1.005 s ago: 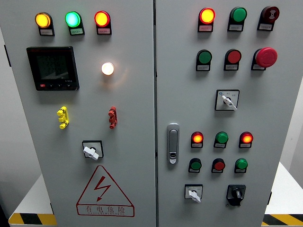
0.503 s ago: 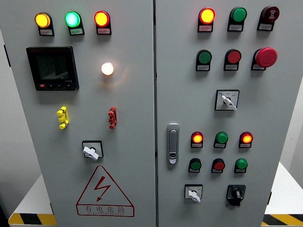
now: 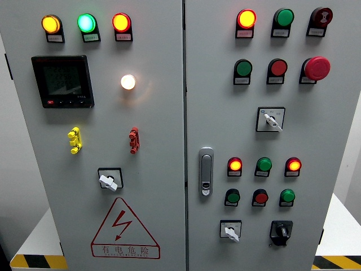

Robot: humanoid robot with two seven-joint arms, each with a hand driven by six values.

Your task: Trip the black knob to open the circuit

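Note:
The black knob (image 3: 280, 231) sits on a black square plate at the lower right of the grey cabinet's right door (image 3: 333, 130). Its handle points roughly straight down. Left of it is a white-handled rotary switch (image 3: 230, 231). Neither of my hands nor arms shows in the head view.
The right door carries lit red lamps (image 3: 235, 165), green and red push buttons, a red mushroom stop button (image 3: 317, 68), another white selector (image 3: 271, 119) and a chrome door handle (image 3: 206, 171). The left door has lamps, a meter display (image 3: 62, 81), a white switch (image 3: 109, 180) and a warning triangle (image 3: 123, 228).

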